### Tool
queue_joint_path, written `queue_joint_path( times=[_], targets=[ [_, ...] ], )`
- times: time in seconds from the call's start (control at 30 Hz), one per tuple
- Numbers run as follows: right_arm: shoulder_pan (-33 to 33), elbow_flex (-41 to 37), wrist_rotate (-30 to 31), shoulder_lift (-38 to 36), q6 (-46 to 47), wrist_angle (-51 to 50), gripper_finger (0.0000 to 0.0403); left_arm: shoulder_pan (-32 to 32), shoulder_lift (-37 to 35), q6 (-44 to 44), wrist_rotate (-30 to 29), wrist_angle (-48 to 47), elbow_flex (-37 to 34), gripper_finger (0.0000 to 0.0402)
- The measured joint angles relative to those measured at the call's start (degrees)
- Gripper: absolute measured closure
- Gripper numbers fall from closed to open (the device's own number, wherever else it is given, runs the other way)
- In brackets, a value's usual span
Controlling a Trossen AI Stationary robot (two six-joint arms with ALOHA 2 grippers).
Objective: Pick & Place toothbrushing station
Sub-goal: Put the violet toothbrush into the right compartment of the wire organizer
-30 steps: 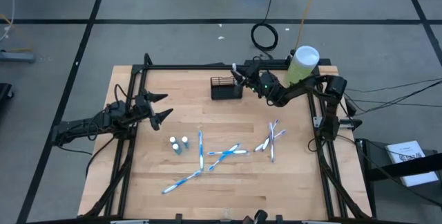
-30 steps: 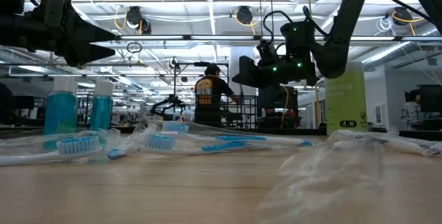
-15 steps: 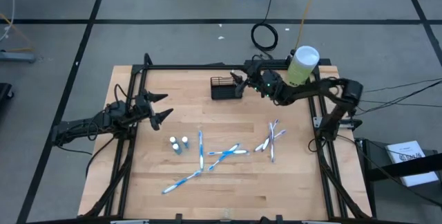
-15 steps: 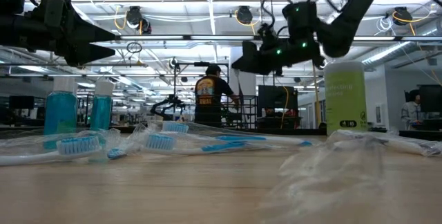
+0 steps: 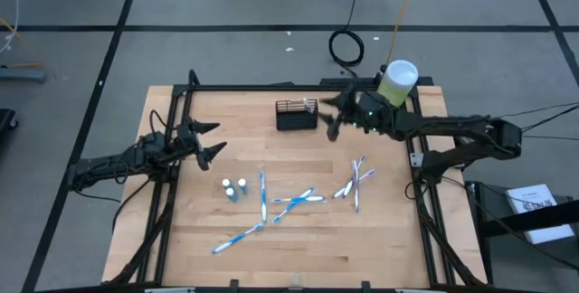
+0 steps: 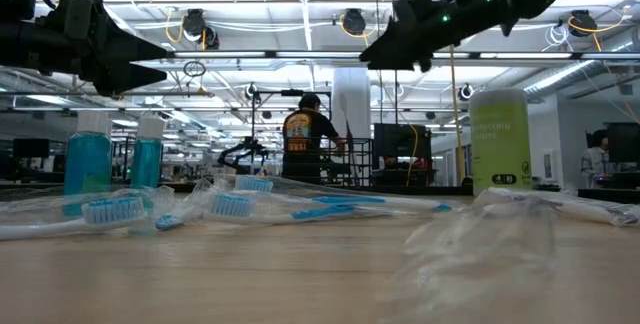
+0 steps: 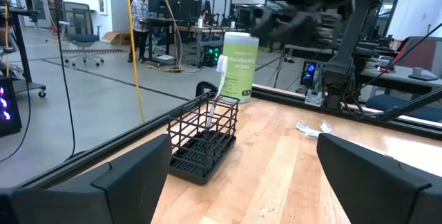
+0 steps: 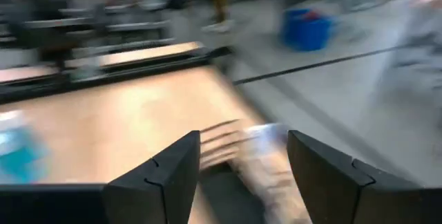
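At the far edge of the bench (image 5: 380, 230) sits the toothbrushing station (image 5: 296, 114), one toothbrush (image 7: 219, 72) standing in it. Just beside it hovers the right end effector (image 5: 331, 121), fingers spread and empty. The left end effector (image 5: 210, 143) waits open, well apart.
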Motion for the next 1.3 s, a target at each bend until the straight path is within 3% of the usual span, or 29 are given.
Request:
queue_joint_path(
  times=[0.1, 0.3, 0.37, 0.5, 0.6, 0.97, 1.13, 1.3],
  targets=[
    [1.39, 0.0, -4.28, 4.53, 1.2, 1.2, 0.0202, 0.0, 0.01, 0.0, 0.0, 0.0, 0.01, 0.0034],
    [0.94, 0.07, -3.75, 16.22, -1.76, 13.03, 0.0204, 0.0, 0.0, 0.0, 0.0, 0.0, 0.0, 0.0034],
    [0.27, 0.15, -0.86, 17.86, -2.89, 17.49, 0.0204, 0.01, 0.01, 0.0, 0.0, 0.01, 0.01, 0.0034],
    [-2.07, 0.2, 8.07, 18.77, -4.67, 20.48, 0.0204, 0.02, -0.01, 0.0, 0.0, 0.0, 0.0, 0.0034],
    [-4.43, 0.2, 10.89, 18.77, -4.44, 20.47, 0.0204, 0.02, 0.01, 0.0, 0.0, 0.0, 0.0, 0.0034],
    [-5.99, 0.2, 10.88, 18.77, -4.14, 21.81, 0.0204, 0.0, -0.01, 0.0, 0.0, 0.0, 0.01, 0.0034],
    [-4.51, 0.23, 10.81, 12.48, -4.03, 8.48, 0.0204, 0.0, 0.01, 0.0, 0.0, 0.0, 0.01, 0.0034],
    [1.01, 0.28, 11.34, -0.94, 7.09, -19.77, 0.0204, 0.01, 0.01, 0.0, -0.01, 0.0, 0.0, 0.0034]
  ],
)
